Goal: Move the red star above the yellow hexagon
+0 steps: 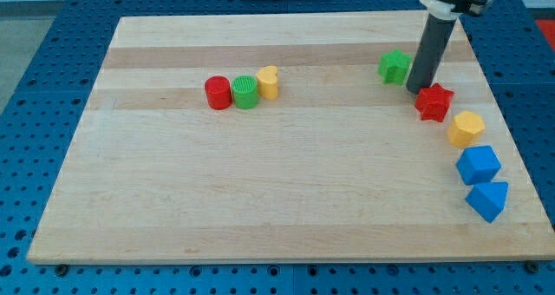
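Note:
The red star point(434, 101) lies near the board's right edge. The yellow hexagon point(466, 128) lies just below and to the right of it, close but a little apart. My tip point(419, 88) is at the red star's upper left corner, touching or nearly touching it, with the dark rod rising toward the view's top. The green star point(395, 66) sits just to the left of the rod.
A blue cube-like block point(479, 166) and a blue triangular block point(487, 199) lie below the yellow hexagon along the right edge. A red cylinder point(218, 93), a green cylinder point(245, 92) and a yellow heart point(268, 82) stand in a row at upper left of the wooden board point(260, 182).

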Controlling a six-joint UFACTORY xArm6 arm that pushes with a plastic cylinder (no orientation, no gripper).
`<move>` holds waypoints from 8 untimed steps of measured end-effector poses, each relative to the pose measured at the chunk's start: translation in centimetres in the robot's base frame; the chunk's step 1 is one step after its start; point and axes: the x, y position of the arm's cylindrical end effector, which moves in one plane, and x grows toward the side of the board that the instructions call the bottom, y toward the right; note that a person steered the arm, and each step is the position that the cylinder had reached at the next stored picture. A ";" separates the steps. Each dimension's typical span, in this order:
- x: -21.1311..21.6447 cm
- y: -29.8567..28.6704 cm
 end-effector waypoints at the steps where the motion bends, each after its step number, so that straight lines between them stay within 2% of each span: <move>1: -1.1 -0.4; 2: -1.4 -3.7; 3: 0.6 -4.4; 4: 3.2 -4.4; 5: 3.7 -4.4; 8: 2.9 -1.3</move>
